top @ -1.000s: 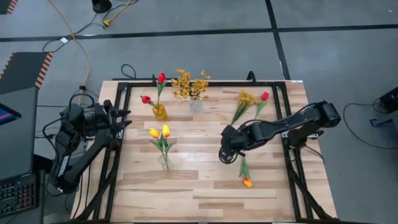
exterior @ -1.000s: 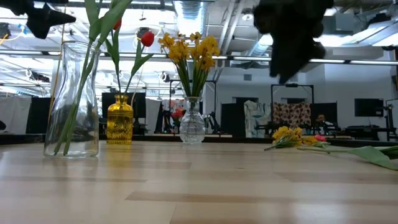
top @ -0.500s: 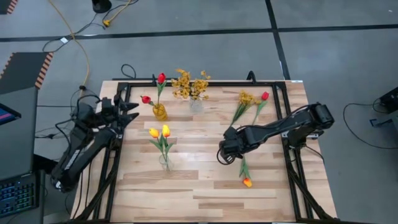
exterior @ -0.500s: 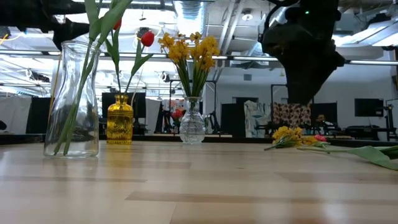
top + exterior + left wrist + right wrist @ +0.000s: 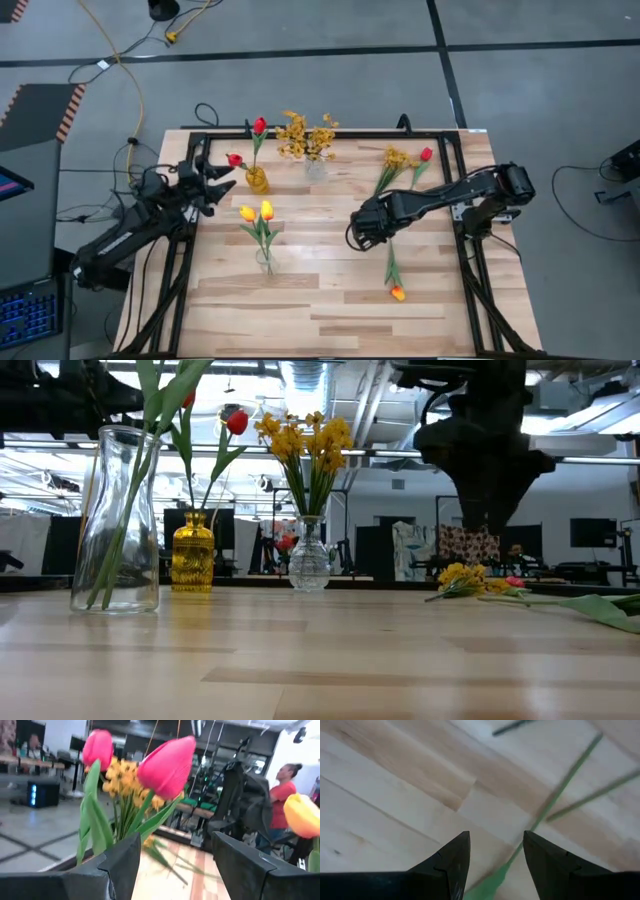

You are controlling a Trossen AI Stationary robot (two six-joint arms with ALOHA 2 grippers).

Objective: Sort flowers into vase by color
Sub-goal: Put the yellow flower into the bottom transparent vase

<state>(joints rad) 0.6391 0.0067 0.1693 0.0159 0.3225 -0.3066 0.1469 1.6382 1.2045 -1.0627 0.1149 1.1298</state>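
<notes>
My left gripper (image 5: 215, 181) (image 5: 172, 865) is open, level beside the amber vase (image 5: 257, 181) (image 5: 193, 555) that holds two red tulips (image 5: 259, 125) (image 5: 167, 760). My right gripper (image 5: 364, 233) (image 5: 495, 855) is open, pointing down above the stem (image 5: 560, 785) of a yellow-orange tulip (image 5: 397, 293) lying flat on the table. A tall clear vase (image 5: 265, 261) (image 5: 115, 520) holds two yellow tulips (image 5: 257, 211). A round clear vase (image 5: 315, 169) (image 5: 308, 565) holds mustard sprays (image 5: 306, 135). One red tulip (image 5: 425, 154) and one mustard spray (image 5: 397, 157) lie near the far right.
A black frame (image 5: 196, 150) runs along the table's edges. Bare wood (image 5: 320, 310) lies toward the near edge. A person in a red shirt (image 5: 282, 795) stands in the room beyond the table. Cables (image 5: 120, 70) trail over the floor at the far left.
My left gripper has swung toward the table's right, from outside the left frame rail to just beside the amber vase and its red tulips. My right gripper has come down a little over the lying tulip's stem. No flower has moved.
</notes>
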